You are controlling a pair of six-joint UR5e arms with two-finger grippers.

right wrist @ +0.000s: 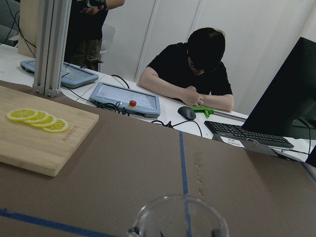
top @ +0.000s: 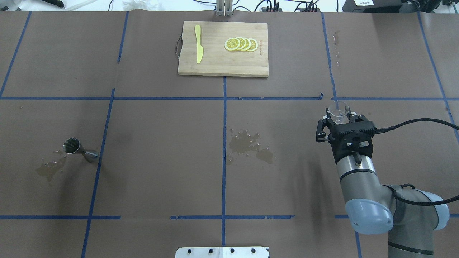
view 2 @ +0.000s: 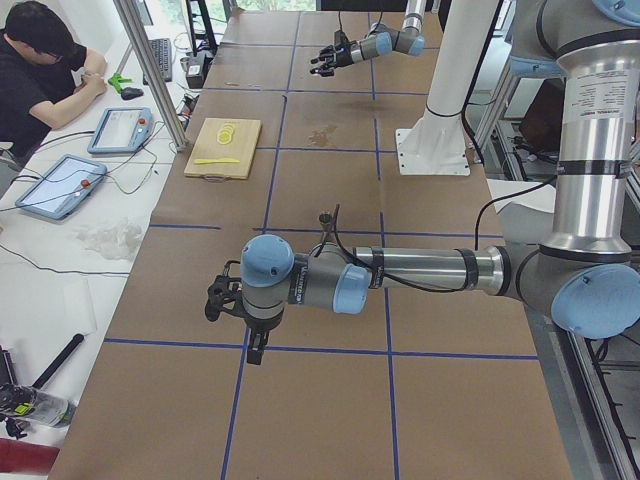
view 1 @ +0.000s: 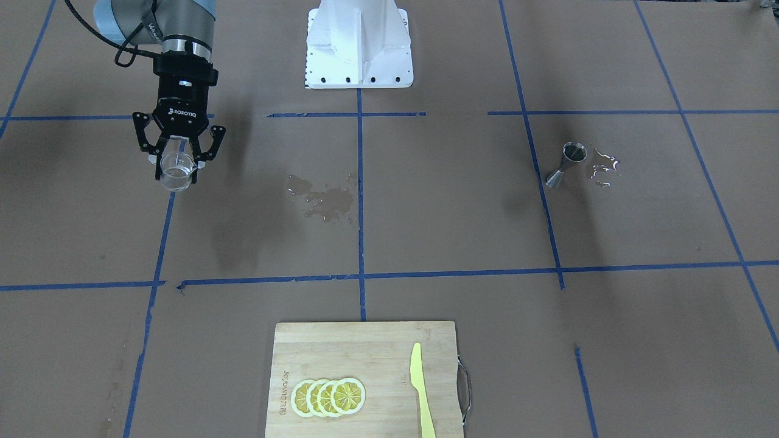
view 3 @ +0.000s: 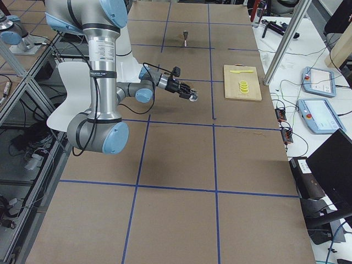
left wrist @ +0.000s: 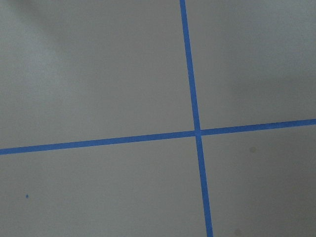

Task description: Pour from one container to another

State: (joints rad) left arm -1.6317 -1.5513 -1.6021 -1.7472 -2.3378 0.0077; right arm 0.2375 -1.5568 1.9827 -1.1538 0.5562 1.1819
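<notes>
Right gripper (view 1: 178, 159), fingers closed about the width of a small clear glass beaker (view 1: 176, 171), which it grips by the sides above the brown paper-covered table (view 1: 450, 207). The small steel double-cone jigger (view 1: 565, 164) stands well apart on the robot's left side, apparently upright, just beside a little puddle (view 1: 602, 166). A larger wet patch (view 1: 325, 198) lies between beaker and jigger. The left gripper (view 2: 222, 298) hangs low over the table; how far it is open cannot be told.
</notes>
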